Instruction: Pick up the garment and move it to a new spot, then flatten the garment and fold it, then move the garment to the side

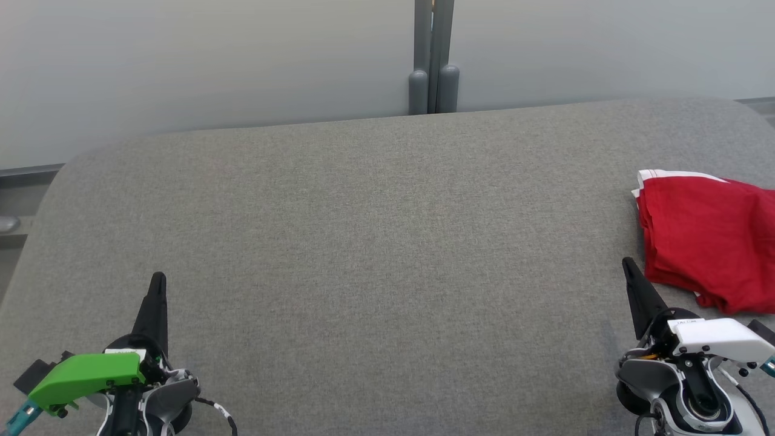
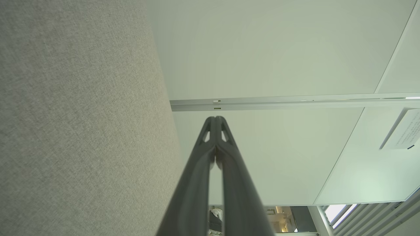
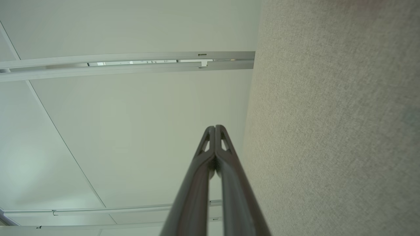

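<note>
**Red garment at the right edge, both grippers shut and holding nothing**

The garment (image 1: 708,248) lies folded on the grey fabric surface (image 1: 375,242), against its right edge and about midway between the near and far edges. It runs out of the head view on the right. It is red, with a white band along its far-left corner, and its near edge is rumpled.

The right gripper (image 1: 627,261) stands over the near-right part of the surface with its fingers pressed together into a single point and nothing between them. Its tip is just beside the garment's left edge, with a thin strip of grey showing between the two. The left gripper (image 1: 158,277) is over the near-left part, well apart from the garment, with its fingers likewise closed on nothing. Each wrist view shows that arm's own fingers meeting at the tips.

A broad run of plain grey fabric lies between the two grippers and stretches to the far edge, which curves down at both far corners. Two grey posts (image 1: 433,60) rise behind the middle of the far edge, against a pale wall (image 1: 212,60).

The left wrist has a green cover (image 1: 85,378) and the right wrist a white cover (image 1: 720,339). In the left wrist view a white sign (image 2: 402,129) on the wall carries lines of print too small to read.
</note>
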### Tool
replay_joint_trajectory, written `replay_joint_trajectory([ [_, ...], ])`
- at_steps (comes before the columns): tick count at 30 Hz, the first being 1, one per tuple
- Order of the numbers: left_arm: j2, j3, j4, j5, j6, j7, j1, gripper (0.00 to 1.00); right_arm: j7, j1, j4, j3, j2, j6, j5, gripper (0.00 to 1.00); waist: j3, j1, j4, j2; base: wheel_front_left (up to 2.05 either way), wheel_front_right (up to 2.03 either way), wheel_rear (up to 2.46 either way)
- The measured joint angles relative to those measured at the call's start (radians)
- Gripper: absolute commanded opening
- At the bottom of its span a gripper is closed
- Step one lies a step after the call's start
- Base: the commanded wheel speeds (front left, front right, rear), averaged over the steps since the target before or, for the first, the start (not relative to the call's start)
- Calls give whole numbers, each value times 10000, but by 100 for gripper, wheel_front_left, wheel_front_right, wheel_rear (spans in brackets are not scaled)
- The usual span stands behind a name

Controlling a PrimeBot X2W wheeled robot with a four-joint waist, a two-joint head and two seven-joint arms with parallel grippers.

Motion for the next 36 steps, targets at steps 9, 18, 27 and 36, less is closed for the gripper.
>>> replay_joint_trajectory([
  [9,0,0,0,0,0,0,0,0,0,0,0,0,0,0,0,0,0,0,0,0,0,0,0],
  [18,0,0,-2,0,0,0,0,0,0,0,-2,0,0,0,0,0,0,0,0,0,0,0,0],
  [27,0,0,-2,0,0,0,0,0,0,0,-2,0,0,0,0,0,0,0,0,0,0,0,0],
  [36,0,0,-2,0,0,0,0,0,0,0,-2,0,0,0,0,0,0,0,0,0,0,0,0],
])
